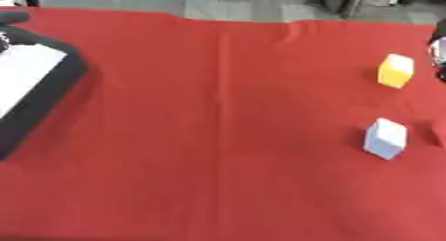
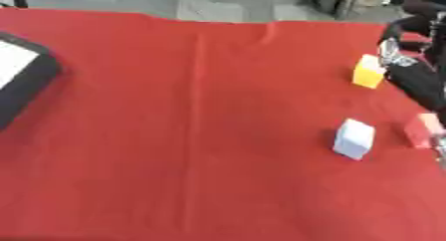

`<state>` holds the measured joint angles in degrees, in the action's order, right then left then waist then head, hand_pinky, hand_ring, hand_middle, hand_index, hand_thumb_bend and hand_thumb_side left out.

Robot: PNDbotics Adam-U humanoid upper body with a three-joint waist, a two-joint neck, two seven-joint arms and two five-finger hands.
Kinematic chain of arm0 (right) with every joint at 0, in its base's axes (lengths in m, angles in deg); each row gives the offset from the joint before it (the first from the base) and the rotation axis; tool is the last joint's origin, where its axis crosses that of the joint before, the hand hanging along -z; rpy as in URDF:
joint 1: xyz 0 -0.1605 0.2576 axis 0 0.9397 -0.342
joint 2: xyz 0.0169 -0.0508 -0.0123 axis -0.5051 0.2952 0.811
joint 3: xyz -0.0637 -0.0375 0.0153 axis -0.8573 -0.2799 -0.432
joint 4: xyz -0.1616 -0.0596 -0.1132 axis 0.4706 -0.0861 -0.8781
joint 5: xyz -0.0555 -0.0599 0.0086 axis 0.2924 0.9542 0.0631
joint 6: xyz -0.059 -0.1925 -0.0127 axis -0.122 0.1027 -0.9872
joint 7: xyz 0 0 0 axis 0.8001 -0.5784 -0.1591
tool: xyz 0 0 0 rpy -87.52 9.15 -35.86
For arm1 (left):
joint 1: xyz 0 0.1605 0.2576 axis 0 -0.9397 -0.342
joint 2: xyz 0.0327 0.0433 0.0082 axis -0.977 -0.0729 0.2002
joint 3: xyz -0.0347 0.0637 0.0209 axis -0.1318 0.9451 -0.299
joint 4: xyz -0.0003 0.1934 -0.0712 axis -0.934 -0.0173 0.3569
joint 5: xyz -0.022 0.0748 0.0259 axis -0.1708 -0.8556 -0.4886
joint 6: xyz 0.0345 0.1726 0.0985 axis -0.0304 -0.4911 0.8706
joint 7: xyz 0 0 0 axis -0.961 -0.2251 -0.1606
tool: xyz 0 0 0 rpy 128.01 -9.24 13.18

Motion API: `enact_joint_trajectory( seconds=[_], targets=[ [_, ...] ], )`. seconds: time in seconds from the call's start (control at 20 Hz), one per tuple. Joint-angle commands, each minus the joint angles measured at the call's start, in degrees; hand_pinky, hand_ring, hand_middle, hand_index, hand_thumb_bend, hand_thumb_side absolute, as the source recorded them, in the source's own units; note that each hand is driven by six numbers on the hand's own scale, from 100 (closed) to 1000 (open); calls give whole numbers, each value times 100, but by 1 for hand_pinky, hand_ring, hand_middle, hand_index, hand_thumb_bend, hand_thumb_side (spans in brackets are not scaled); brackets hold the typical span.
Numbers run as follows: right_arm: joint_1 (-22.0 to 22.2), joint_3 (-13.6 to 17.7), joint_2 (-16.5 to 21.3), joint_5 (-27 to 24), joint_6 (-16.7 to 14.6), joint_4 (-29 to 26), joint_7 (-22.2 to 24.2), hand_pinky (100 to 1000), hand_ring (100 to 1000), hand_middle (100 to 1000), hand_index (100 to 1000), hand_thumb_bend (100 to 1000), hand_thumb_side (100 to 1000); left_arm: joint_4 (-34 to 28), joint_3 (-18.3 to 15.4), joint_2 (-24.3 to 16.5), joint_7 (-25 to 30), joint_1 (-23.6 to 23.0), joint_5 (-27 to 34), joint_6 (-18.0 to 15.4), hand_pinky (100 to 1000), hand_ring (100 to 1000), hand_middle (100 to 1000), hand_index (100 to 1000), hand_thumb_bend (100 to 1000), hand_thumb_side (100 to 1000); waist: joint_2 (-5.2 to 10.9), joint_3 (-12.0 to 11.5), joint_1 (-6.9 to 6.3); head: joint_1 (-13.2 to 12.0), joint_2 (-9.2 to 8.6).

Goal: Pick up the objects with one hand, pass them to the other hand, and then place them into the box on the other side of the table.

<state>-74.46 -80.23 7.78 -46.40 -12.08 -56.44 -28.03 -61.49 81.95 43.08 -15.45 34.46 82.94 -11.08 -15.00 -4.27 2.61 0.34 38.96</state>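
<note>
Three blocks lie on the right side of the red-covered table: a yellow block [image 1: 395, 70] farthest back, a white block [image 1: 385, 138] nearer and well apart from it, and a pink block [image 2: 422, 130] just right of the white one. The black box [image 1: 42, 93] with a white interior sits at the left edge.

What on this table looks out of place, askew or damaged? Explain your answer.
Nothing looks damaged or spilled. The yellow block, white block and pink block stand apart at the right. The black box lies askew at the left edge, and the red cloth shows only a lengthwise crease.
</note>
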Motion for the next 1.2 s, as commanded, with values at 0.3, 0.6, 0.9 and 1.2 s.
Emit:
enact_joint_trajectory(
  seconds=[0.3, 0.6, 0.9, 1.2],
  targets=[
    [156, -74, -182, -418, -166, 80, -294, 747, 837, 642, 791, 100, 351, 373, -124, 79, -84, 32, 207, -459, 614, 737, 808, 833, 245, 748, 66, 13, 1, 86, -41],
    [202, -58, -93, -257, -45, 76, -137, 753, 845, 660, 808, 100, 282, 432, -118, 86, -48, 30, 181, -481, 613, 735, 807, 828, 236, 746, 71, 8, 3, 149, -42],
    [314, -19, 900, 934, 1161, -108, 1496, 811, 868, 734, 847, 310, 136, 424, -106, 43, -22, 24, 150, -449, 613, 735, 807, 825, 231, 743, 84, 13, 31, 253, -33],
    [458, -71, 1953, 1816, 1503, -117, 3301, 849, 875, 767, 865, 455, 161, 409, -104, 10, -13, 20, 118, -428, 612, 734, 805, 822, 225, 735, 78, 12, 52, 336, -32]
  ],
)
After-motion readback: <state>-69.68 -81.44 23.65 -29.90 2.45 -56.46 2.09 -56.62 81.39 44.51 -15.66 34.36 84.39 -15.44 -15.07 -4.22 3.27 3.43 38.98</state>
